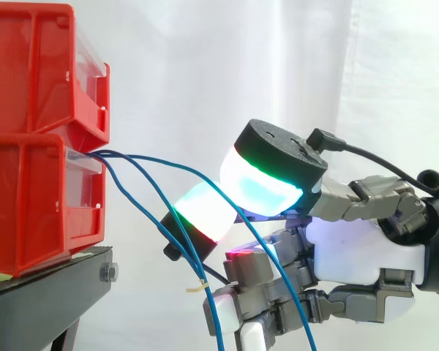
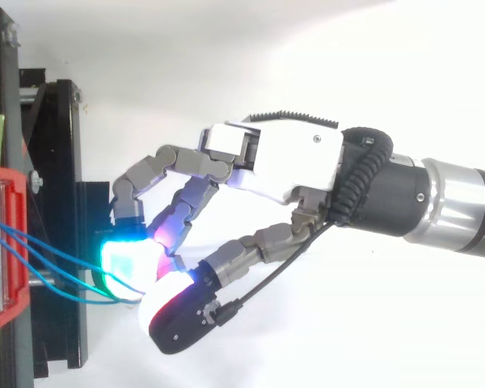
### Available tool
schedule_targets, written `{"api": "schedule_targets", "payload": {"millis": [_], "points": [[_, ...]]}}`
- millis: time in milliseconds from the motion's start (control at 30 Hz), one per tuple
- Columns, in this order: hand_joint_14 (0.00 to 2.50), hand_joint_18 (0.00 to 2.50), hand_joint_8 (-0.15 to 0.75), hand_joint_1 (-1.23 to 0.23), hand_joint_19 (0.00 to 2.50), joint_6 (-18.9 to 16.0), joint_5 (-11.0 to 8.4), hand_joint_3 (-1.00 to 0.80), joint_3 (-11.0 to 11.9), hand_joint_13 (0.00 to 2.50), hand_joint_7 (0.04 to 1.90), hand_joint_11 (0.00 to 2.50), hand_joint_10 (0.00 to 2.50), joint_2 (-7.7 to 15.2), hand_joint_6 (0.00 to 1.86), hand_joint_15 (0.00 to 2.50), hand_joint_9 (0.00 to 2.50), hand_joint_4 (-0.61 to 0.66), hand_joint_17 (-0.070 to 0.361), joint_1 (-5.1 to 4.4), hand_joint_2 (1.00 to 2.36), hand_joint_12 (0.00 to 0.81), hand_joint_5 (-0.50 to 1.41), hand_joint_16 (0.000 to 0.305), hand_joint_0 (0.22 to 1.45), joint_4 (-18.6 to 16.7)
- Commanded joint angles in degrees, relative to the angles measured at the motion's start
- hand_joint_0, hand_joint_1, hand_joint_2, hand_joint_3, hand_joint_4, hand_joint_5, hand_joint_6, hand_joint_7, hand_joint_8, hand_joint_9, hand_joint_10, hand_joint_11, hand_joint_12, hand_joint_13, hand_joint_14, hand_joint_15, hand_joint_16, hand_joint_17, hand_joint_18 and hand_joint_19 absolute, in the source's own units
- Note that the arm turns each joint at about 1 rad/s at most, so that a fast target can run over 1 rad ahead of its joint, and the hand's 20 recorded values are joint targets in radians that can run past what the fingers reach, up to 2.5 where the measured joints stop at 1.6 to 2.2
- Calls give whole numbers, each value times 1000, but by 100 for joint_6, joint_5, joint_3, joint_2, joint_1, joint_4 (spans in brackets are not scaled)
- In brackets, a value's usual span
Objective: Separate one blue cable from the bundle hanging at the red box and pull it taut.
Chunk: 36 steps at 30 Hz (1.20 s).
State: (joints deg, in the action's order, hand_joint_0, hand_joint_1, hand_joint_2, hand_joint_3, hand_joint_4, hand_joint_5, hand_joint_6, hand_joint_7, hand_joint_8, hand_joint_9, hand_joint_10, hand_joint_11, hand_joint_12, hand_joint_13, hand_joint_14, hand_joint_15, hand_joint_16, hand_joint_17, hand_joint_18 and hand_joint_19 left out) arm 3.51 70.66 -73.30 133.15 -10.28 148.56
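Several thin blue cables (image 1: 161, 162) come out of the lower red bin (image 1: 29, 205) and arc down to the right. My hand (image 1: 358, 248) reaches in from the right with its fingers curled. Two glowing pads, one cyan-green (image 1: 267, 183) and one with a red edge (image 1: 205, 208), close together on the upper blue cable, which passes between them and runs down in front of the lower fingers. A second blue cable (image 1: 168, 212) hangs free to the left of the pads. In the top view the hand (image 2: 291, 162) meets the cables (image 2: 56, 255) just off the bin's front (image 2: 0, 242).
A second red bin (image 1: 29, 66) is stacked on the lower one. Both rest on a black stand (image 1: 51, 285) at the left. A small pale tie (image 1: 197, 287) sits on the hanging cable. A white curtain is behind.
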Motion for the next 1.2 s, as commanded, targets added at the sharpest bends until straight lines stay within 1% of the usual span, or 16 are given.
{"api": "schedule_targets", "payload": {"millis": [0, 67, 200, 367, 500, 633, 800, 833, 933, 1000, 1033, 1100, 1167], "points": [[21, 927, 330, -792, 645, 0, 0, -500, 0, 1023, 997, 1070, 17, 0, 872, 614, 1203, 73, 94, 0, 1000, 359, -166, 42, 562, 6], [21, 942, 334, -790, 649, 0, -9, -500, 0, 1077, 965, 1090, 18, 0, 878, 648, 1200, 84, 99, -9, 1000, 365, -178, 44, 544, 6], [23, 947, 340, -801, 638, 0, -9, -500, 0, 1087, 923, 1102, 15, 0, 883, 665, 1176, 111, 103, -9, 1000, 367, -194, 46, 526, 6], [24, 949, 345, -799, 634, 0, -9, -500, 0, 1084, 873, 1087, 13, 0, 884, 687, 1084, 147, 108, 0, 1000, 371, -210, 48, 517, -3], [23, 940, 346, -762, 618, -9, -17, -500, 0, 1087, 855, 1053, 14, 0, 877, 653, 1039, 163, 107, 0, 1000, 383, -217, 48, 522, 23], [21, 936, 341, -743, 600, -26, -17, -500, 0, 1078, 838, 976, 11, 9, 868, 594, 986, 165, 108, -9, 1000, 398, -219, 48, 523, 50], [13, 895, 344, -723, 513, -61, -53, -500, 0, 1043, 814, 791, 14, 0, 846, 368, 898, 179, 104, -17, 1000, 412, -221, 46, 528, 23], [12, 876, 342, -715, 500, -79, -88, -500, 0, 1047, 821, 749, 12, 0, 840, 318, 881, 180, 103, -26, 1000, 417, -222, 46, 531, 23], [9, 869, 343, -707, 457, -88, -96, -500, 0, 1097, 819, 695, 14, 0, 835, 253, 860, 187, 101, -35, 1000, 432, -223, 45, 531, 15], [8, 856, 348, -703, 405, -88, -96, -500, 0, 1188, 815, 619, 12, 0, 832, 219, 820, 195, 98, -26, 1000, 429, -223, 43, 533, 15], [8, 845, 347, -699, 383, -88, -96, -500, -9, 1255, 808, 594, 11, 0, 830, 220, 813, 196, 95, -26, 1000, 426, -223, 42, 534, 15], [9, 824, 350, -695, 351, -88, -96, -500, 0, 1287, 809, 559, 13, 0, 829, 216, 802, 201, 92, -35, 1000, 420, -222, 41, 536, 15], [10, 818, 353, -691, 352, -88, -96, -500, 0, 1353, 813, 533, 13, 0, 827, 238, 793, 205, 92, -35, 1000, 433, -223, 41, 538, 15]]}}
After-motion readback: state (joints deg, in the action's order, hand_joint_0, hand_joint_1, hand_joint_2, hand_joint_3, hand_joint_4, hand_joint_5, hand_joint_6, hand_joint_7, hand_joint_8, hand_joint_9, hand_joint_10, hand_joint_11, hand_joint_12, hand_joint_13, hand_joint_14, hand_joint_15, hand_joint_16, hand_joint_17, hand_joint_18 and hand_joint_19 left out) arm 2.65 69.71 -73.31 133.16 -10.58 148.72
